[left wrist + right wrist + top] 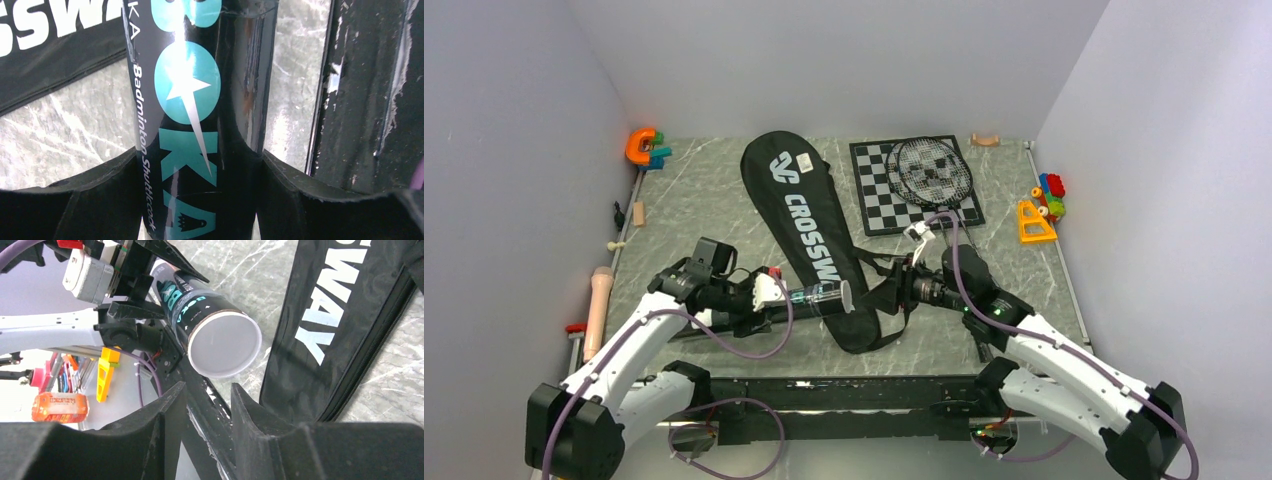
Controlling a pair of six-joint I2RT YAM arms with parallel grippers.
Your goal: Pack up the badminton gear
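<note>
Left tool [199, 152] clamps one glossy dark cylindrical tube [200, 305] with white round lid [225, 342]; right tool [207, 400] gapes, empty. One matte fabric bag [809, 225], two strung oval rackets [932, 170].

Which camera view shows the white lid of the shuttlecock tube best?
The right wrist view: the white lid faces that camera as a full round disc. The top view shows it only as a small pale end of the tube. The left wrist view shows only the tube's printed side, no lid.

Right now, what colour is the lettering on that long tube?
Teal on a glossy black tube, best seen in the left wrist view.
</note>
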